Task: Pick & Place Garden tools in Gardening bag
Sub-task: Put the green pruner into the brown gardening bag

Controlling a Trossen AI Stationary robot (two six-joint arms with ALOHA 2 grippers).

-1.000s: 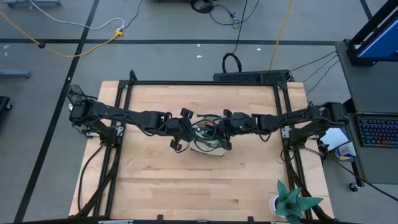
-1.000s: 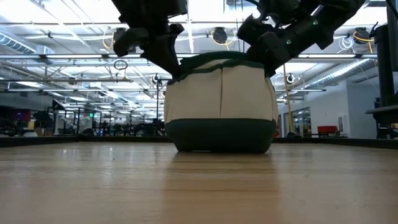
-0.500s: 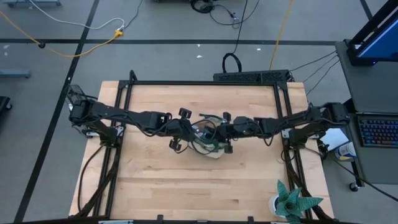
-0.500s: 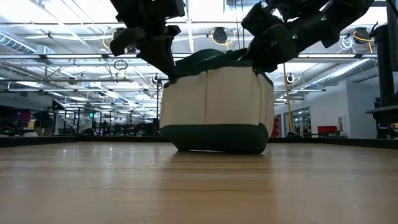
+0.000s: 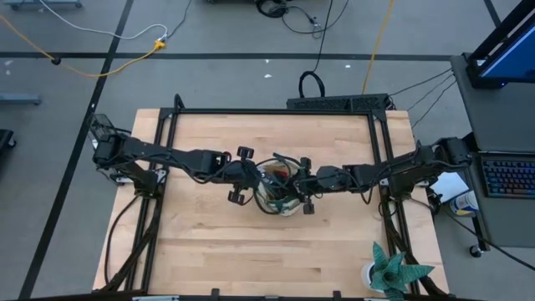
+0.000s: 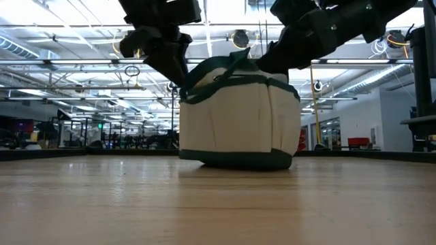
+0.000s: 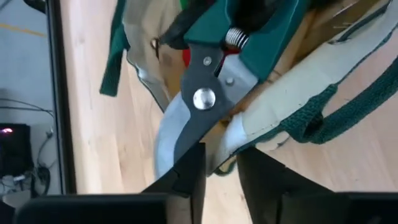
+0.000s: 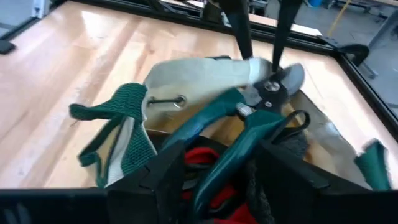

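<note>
Parted on either side of the gardening bag's (image 5: 278, 194) rim, the left fingers (image 7: 186, 180) are seen gripping nothing. The right fingers (image 8: 168, 163) are partly open over the green-handled pruning shears (image 8: 239, 134), which are lodged in the bag above a red glove (image 8: 208, 177), mid-worktop (image 5: 251, 251).

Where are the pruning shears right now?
The shears lie in the open bag at mid-table, blades over the rim toward the left pincer, handles above the red glove, between both pincers in the high view.
</note>
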